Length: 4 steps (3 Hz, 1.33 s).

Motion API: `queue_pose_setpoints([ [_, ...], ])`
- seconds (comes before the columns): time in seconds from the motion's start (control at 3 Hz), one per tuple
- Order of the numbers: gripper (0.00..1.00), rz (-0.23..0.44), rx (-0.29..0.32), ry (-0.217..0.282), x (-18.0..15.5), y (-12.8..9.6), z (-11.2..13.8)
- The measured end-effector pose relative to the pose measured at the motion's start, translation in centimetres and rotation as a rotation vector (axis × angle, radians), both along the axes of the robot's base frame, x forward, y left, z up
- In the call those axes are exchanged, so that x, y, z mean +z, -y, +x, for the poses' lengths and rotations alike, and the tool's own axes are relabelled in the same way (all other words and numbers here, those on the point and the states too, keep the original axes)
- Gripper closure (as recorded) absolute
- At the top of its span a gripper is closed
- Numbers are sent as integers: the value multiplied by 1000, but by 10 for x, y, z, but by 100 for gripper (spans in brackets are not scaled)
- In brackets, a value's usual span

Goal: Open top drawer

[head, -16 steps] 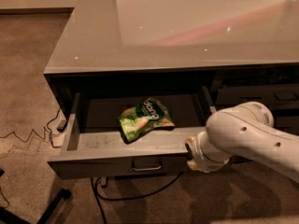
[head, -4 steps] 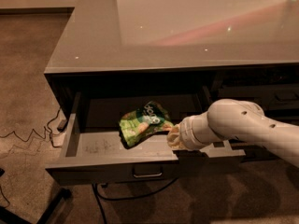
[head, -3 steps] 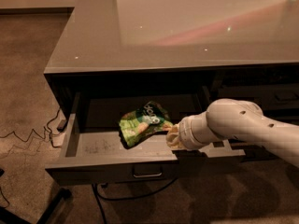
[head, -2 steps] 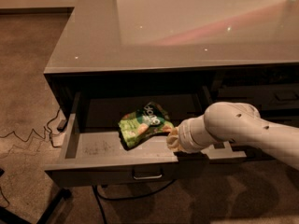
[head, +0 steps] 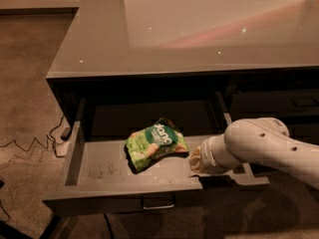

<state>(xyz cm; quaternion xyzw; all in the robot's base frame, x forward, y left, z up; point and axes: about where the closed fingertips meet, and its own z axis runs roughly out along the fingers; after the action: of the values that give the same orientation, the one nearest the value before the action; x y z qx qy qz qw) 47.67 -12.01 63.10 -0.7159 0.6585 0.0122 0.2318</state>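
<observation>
Progress looked nearly complete: the top drawer stood well out from under the table's front edge, a green snack bag lying mid-tray. My pincer hung inside the drawer's right front corner, just right of the bag and apart from the loop handle, placed there, I judged, to drag the front panel from within. Whether it was released or clenched I could not tell.
</observation>
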Motion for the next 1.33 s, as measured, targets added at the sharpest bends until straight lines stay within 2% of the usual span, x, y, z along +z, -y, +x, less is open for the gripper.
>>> queue_pose_setpoints([
  [0.33, 100, -19, -38, -2, 14, 11, -27],
  [0.67, 100, -23, -49, -7, 18, 13, -40],
  [1.0, 100, -31, -72, -27, 33, 15, -81],
  [1.33, 100, -30, -69, -25, 34, 14, -80],
])
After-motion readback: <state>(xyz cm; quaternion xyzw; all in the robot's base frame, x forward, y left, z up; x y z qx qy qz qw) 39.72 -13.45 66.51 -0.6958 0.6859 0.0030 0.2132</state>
